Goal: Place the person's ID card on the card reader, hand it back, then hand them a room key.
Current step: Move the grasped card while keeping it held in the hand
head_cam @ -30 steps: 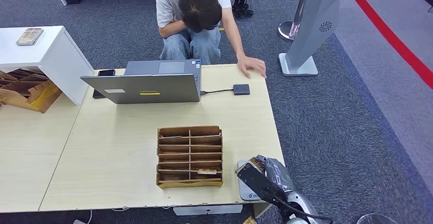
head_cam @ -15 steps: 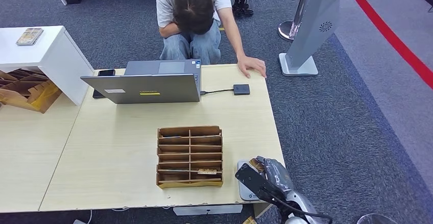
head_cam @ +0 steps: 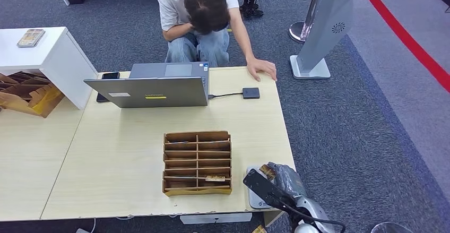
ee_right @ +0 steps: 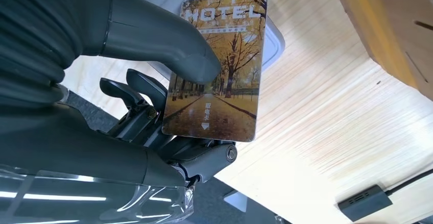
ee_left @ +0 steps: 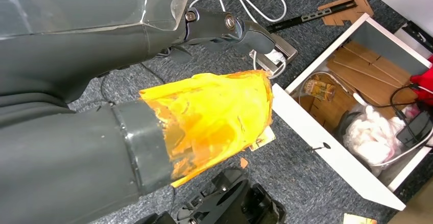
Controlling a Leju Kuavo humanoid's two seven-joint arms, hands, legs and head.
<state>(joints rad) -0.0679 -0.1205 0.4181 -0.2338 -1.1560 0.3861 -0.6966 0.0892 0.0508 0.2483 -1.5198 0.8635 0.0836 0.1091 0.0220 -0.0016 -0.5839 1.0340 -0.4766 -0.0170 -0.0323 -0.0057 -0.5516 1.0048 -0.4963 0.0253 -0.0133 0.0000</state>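
The right hand is clamped on a card printed "HOTEL", thumb pressed on its face and fingers behind it, and it holds that card over the white card reader at the near right corner of the desk. In the head view the right hand sits low at that same corner, just beside the wooden slotted card organizer, in which one card lies in a lower right compartment. By its print the held card looks like the room key and not an ID, so I judge that the reader and return steps are probably over and the hand-over of the key is what is left, though the pictures cannot confirm this. The person crouches at the far side of the desk, head down, with one hand flat on the far right edge near a small dark box cabled to the laptop; that hand is well apart from the robot's, so the key has the whole depth of the desk to cross. The left hand hangs over the floor beside an open white drawer, its thumb wrapped in orange film; its fingers are open and hold nothing.
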